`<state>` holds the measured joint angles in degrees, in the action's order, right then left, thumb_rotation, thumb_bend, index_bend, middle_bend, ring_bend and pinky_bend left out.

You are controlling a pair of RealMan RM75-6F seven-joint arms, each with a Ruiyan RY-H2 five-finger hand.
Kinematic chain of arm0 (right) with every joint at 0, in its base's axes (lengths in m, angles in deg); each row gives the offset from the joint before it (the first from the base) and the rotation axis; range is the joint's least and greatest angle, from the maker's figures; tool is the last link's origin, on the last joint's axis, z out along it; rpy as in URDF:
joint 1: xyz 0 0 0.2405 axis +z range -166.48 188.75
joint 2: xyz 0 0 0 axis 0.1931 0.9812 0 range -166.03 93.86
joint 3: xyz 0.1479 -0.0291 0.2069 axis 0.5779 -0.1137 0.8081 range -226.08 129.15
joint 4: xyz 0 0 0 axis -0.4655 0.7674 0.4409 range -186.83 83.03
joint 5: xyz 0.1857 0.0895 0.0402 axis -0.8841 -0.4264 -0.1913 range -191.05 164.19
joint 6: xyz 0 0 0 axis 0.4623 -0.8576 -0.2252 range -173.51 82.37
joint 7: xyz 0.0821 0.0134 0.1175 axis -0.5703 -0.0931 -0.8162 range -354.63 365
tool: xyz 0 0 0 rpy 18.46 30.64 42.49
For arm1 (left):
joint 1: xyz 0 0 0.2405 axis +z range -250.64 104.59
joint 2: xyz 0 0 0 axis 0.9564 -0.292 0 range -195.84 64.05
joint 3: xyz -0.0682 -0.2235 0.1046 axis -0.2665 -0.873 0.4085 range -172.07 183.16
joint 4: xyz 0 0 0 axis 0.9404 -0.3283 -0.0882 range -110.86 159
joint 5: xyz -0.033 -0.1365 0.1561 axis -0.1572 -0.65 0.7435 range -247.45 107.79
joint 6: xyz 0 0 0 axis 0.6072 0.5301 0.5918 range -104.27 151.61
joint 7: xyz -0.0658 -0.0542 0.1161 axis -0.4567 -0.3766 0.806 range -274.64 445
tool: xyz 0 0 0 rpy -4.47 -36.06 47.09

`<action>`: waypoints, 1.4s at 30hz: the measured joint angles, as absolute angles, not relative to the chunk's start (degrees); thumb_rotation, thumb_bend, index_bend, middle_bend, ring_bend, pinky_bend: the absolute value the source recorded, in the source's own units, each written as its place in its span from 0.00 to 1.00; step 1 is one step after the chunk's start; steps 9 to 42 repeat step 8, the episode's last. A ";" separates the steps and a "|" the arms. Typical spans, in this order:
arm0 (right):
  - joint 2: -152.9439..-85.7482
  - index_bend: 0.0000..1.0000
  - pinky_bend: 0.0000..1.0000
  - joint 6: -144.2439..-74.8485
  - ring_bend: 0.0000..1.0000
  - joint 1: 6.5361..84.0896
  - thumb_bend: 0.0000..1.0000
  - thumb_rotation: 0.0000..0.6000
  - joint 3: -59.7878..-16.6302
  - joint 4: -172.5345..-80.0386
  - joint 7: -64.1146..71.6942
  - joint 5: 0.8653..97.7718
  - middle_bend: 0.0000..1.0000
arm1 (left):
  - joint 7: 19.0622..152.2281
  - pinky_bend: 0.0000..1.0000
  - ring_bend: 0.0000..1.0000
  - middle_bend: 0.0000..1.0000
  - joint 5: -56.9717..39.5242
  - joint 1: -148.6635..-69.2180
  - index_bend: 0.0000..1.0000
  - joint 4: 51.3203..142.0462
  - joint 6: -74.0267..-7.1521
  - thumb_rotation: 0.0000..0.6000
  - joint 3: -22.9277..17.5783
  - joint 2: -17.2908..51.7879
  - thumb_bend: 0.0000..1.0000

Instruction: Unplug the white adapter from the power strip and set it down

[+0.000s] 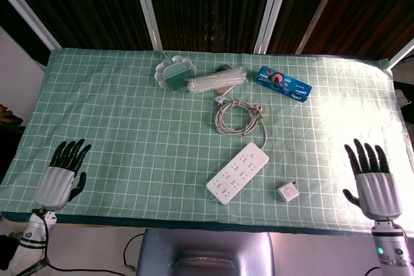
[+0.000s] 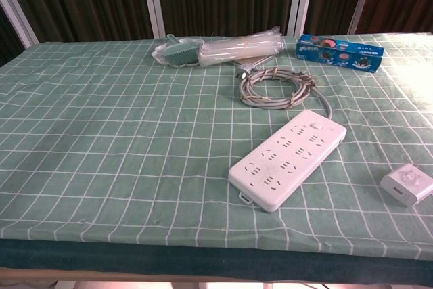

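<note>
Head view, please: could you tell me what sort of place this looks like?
Probably a robot teleoperation test bench: a table under a green checked cloth, assorted props like a power strip and blue box, with dark curtains behind.

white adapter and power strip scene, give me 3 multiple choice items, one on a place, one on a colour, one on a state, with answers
1. Where is the white adapter?
A. plugged into the power strip
B. on the cloth, right of the power strip
C. in the right hand

2. What colour is the tablecloth?
A. green with white grid
B. plain blue
C. red

3. How are the hands?
A. both grip the cable
B. left holds the strip
C. both open, holding nothing

Answers: 1 B, the adapter lies apart from the power strip. 2 A, white lines cross the green. 3 C, the left hand and right hand have spread fingers at the table's edges.
</note>
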<state>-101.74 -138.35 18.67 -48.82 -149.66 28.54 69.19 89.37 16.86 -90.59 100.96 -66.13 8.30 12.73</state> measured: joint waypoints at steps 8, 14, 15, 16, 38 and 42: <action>-102.21 0.00 0.00 -141.49 0.00 13.33 0.19 1.00 -46.55 -144.85 19.85 68.42 0.00 | 86.62 0.05 0.00 0.00 16.63 -86.90 0.00 100.72 -68.91 1.00 7.68 10.33 0.55; -102.21 0.00 0.00 -141.49 0.00 13.33 0.19 1.00 -46.55 -144.85 19.85 68.42 0.00 | 86.62 0.05 0.00 0.00 16.63 -86.90 0.00 100.72 -68.91 1.00 7.68 10.33 0.55; -102.21 0.00 0.00 -141.49 0.00 13.33 0.19 1.00 -46.55 -144.85 19.85 68.42 0.00 | 86.62 0.05 0.00 0.00 16.63 -86.90 0.00 100.72 -68.91 1.00 7.68 10.33 0.55; -102.21 0.00 0.00 -141.49 0.00 13.33 0.19 1.00 -46.55 -144.85 19.85 68.42 0.00 | 86.62 0.05 0.00 0.00 16.63 -86.90 0.00 100.72 -68.91 1.00 7.68 10.33 0.55; -102.21 0.00 0.00 -141.49 0.00 13.33 0.19 1.00 -46.55 -144.85 19.85 68.42 0.00 | 86.62 0.05 0.00 0.00 16.63 -86.90 0.00 100.72 -68.91 1.00 7.68 10.33 0.55; -102.21 0.00 0.00 -141.49 0.00 13.33 0.19 1.00 -46.55 -144.85 19.85 68.42 0.00 | 86.62 0.05 0.00 0.00 16.63 -86.90 0.00 100.72 -68.91 1.00 7.68 10.33 0.55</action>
